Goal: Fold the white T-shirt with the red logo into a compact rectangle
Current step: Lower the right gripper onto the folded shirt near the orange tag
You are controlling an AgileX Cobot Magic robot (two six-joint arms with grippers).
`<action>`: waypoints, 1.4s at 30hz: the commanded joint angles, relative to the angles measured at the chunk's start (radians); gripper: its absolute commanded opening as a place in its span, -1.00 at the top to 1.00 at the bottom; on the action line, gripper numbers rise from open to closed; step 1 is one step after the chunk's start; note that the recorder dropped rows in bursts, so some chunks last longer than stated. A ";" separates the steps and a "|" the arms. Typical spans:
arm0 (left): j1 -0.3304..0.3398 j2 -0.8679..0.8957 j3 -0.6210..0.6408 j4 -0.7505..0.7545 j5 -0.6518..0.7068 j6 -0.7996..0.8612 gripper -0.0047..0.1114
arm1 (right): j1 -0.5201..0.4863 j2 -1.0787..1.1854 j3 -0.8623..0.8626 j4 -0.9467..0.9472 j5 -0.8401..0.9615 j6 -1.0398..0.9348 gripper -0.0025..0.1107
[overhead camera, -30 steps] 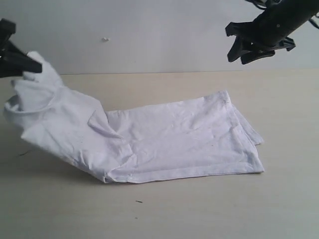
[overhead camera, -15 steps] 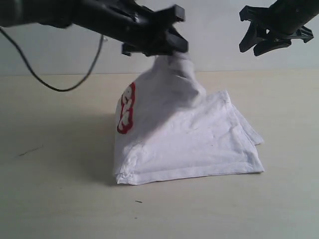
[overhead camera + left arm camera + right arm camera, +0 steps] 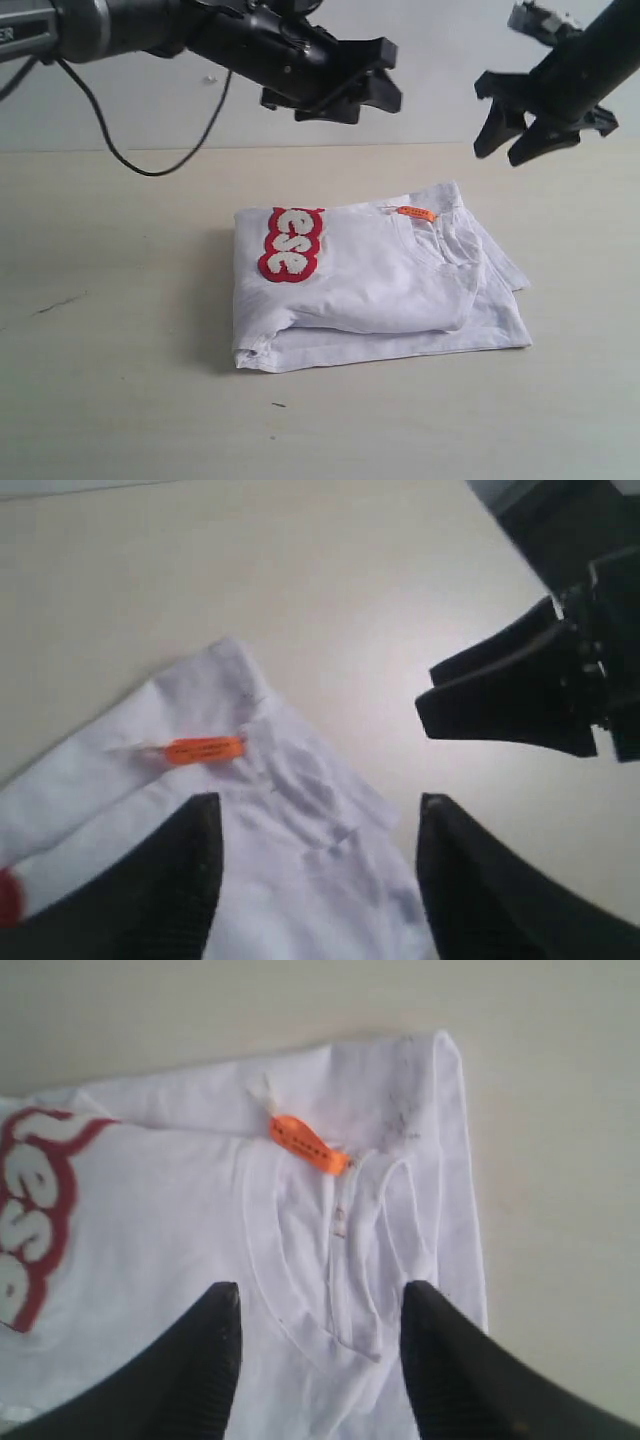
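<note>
Lying on the desk point(image 3: 100, 380), right of centre in the exterior view, the T-shirt point(image 3: 380, 285) is folded over itself into a rough rectangle. Its top layer is smaller than the one beneath, whose edge shows along the near and right sides. The logo point(image 3: 290, 243) faces up at the top layer's left end, and only the letters "ese" can be read. An orange tag point(image 3: 415, 212) sits at the far edge, just beside the collar point(image 3: 440, 245), which faces up toward the right end.

The left arm point(image 3: 200, 30) reaches in from the upper left, with a black cable point(image 3: 150, 168) looping below it. The left jaws hang in the air above the shirt's far edge, clear of the cloth, spread apart and holding nothing. The right arm point(image 3: 590, 60) comes down from the upper right. The right jaws hover above and beyond the shirt's right end, also parted and empty.

In the left wrist view the fingers point(image 3: 170, 880) flank the shirt point(image 3: 320, 880) near the tag point(image 3: 203, 750), with the right jaws visible over bare desk point(image 3: 300, 580). In the right wrist view the fingers point(image 3: 200, 1360) frame the collar point(image 3: 330, 1290), with the tag point(image 3: 310, 1145) beside it and the logo point(image 3: 35, 1215) at the shirt's point(image 3: 180, 1190) far end.
</note>
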 commanded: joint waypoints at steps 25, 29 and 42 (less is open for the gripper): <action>0.368 -0.472 0.657 0.286 -0.103 0.006 0.35 | 0.045 0.245 0.078 0.120 -0.006 -0.149 0.06; 0.369 -0.480 0.682 0.286 -0.115 0.010 0.35 | 0.045 0.245 0.078 0.113 0.005 -0.200 0.81; 0.369 -0.478 0.681 0.362 -0.142 0.014 0.35 | 0.052 0.036 -0.032 -0.090 -0.099 -0.160 0.96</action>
